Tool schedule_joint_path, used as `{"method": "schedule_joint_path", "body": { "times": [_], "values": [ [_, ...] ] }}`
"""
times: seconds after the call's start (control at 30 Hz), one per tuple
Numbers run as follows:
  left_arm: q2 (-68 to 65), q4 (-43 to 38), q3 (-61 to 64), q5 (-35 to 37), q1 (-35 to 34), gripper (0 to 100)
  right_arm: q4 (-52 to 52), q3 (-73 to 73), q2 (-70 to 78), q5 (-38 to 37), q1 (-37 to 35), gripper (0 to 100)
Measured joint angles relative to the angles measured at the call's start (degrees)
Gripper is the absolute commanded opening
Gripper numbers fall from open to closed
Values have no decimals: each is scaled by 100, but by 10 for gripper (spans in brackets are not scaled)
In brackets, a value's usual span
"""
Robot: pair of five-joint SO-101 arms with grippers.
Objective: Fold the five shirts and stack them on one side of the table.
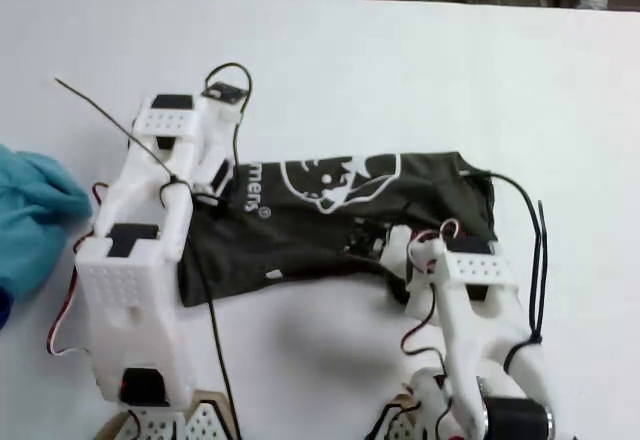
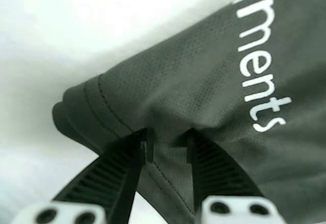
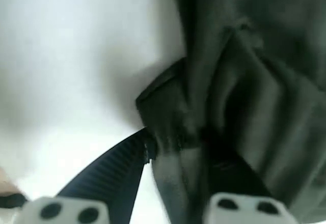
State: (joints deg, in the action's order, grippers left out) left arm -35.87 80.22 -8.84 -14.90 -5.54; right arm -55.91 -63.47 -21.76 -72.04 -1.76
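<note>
Lying across the middle of the white counter [image 1: 420, 70], the black shirt [image 1: 320, 225] is stretching as a long, partly folded band from centre-left towards the right of the high view, with its white print [image 1: 335, 178] facing up along the upper edge. The left arm [image 1: 140, 250] is standing at the left of the frame and bending over the shirt's left end, where its jaws are pinching a hemmed corner. In the left wrist view the two black tips are sitting narrow, squeezing a ridge of stitched fabric between them, and white lettering [image 2: 257, 66] is running past just beside the grip. The right arm [image 1: 470, 295] is standing at the lower right and leaning onto the shirt's lower edge, right of centre. In the right wrist view its jaws are clamping a bunched, wrinkled wad of the same dark cloth, drawn in close around it. A crumpled teal cloth [image 1: 30, 215] is lying at the far left edge of the high view, well apart from the black shirt, with the left arm standing between them.
</note>
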Motion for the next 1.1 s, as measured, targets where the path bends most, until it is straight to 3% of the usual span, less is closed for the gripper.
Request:
{"method": "schedule_joint_path", "body": {
  "times": [0.3,0.57,0.77,1.1],
  "values": [
    [0,0,0,0,0,139,-79,615,378,193,193,21],
    [-9,0,0,0,0,139,-1327,1934,378,211,466,21],
    [-9,0,0,0,0,139,-1582,2875,440,211,475,21],
    [-9,0,0,0,0,139,-1020,3508,589,211,-290,21]
  ]
}}
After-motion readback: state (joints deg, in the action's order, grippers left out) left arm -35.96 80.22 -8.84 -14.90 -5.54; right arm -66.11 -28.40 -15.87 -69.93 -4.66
